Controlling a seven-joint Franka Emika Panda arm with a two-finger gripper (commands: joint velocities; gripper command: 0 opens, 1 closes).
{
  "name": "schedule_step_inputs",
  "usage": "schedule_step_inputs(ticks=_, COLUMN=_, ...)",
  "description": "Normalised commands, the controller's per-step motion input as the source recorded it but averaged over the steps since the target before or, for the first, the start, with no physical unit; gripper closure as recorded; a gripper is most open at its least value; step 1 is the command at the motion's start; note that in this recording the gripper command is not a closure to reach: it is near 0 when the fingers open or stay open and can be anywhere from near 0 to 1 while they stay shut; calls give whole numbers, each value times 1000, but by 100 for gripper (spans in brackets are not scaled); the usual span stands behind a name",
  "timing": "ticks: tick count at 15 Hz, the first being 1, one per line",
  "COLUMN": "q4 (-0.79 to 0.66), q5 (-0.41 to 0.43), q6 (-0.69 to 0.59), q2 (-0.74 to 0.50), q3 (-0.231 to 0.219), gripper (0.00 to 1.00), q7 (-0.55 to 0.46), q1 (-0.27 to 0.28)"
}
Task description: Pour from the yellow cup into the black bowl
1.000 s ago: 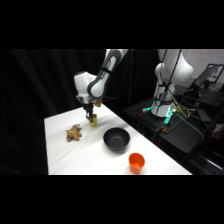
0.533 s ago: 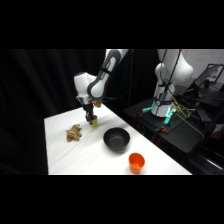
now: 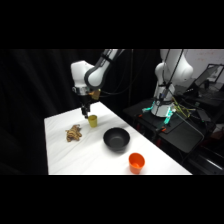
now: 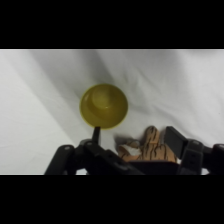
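yellow cup: upright, near table's far end | black bowl: upright, mid-table

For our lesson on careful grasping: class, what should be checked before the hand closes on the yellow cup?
1. Yellow cup upright on the table: ok.
2. Hand open: ok.
3. Cup centred between the fingers: not ok; in the wrist view it sits beyond one finger, off to that side.
4. Black bowl upright, nothing over it: ok.
5. Striped toy clear of the fingers: cannot tell; it lies close by them.
6. Cup's contents: none, it is empty.
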Motion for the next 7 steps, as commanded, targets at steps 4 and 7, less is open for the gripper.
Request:
schedule_step_inputs(ticks=4, q4=-75, q5=-2, q6=-496, q2=-623, q3=-85, gripper=0, q7=107, q1=55)
schedule_step_inputs(ticks=7, q4=7, q5=-52, q6=-340, q2=-376, q3=-70, gripper=0, q7=170, q1=75)
